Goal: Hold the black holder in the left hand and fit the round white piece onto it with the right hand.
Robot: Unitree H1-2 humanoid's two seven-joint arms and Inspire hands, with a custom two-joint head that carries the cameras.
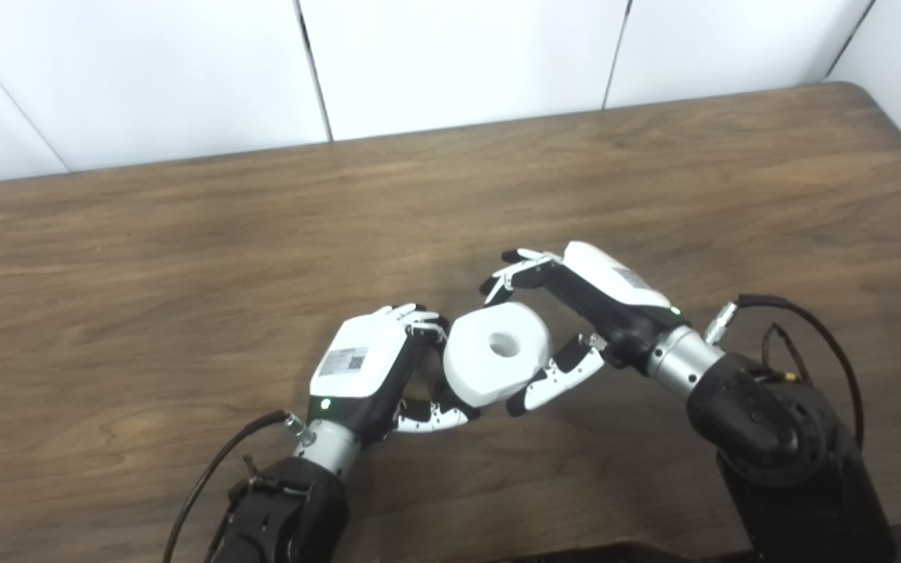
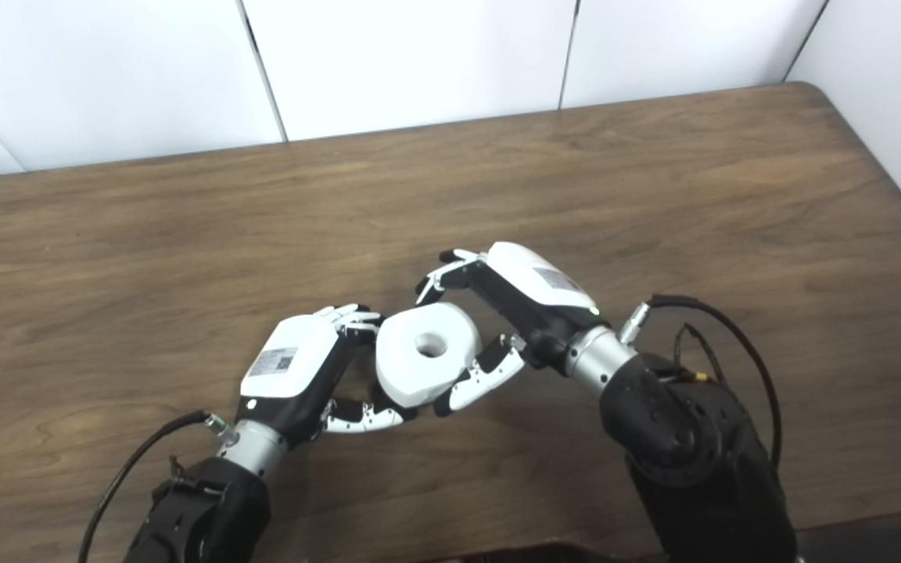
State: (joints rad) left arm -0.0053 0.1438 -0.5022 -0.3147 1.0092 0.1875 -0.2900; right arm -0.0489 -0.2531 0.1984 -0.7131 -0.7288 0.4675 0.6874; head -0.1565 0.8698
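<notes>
Fingers (image 1: 419, 317) of the left hand (image 1: 364, 367) curl round the left side of the round white piece (image 1: 497, 356), while its thumb reaches under the piece's near edge. The hand is closed at that spot, and no black holder can be seen, but the white piece and the fingers block the view there, so I cannot tell whether the hand has a holder or how it would be held, or whether the piece is seated on one. The back of this hand, white with a small label, faces up, and a green light shows near its wrist.

The right hand (image 1: 576, 313) sits just right of the piece, partly open. Its fingers arch over the far edge of the piece, with the tips close to the rim; whether they touch cannot be told. Its thumb (image 1: 556, 379) stretches along the piece's near right edge and looks to be against it. So the piece lies between the two hands, near the middle of the scene, towards the near side.

The white piece is thick and ring-shaped, with a round hole in its upper face, tilted a little towards the cameras.

Both forearms are black with silver wrist collars, and dark cables loop beside each. All of it is over a brown wooden table (image 1: 184, 258), with white wall panels (image 1: 458, 62) beyond its far edge.
</notes>
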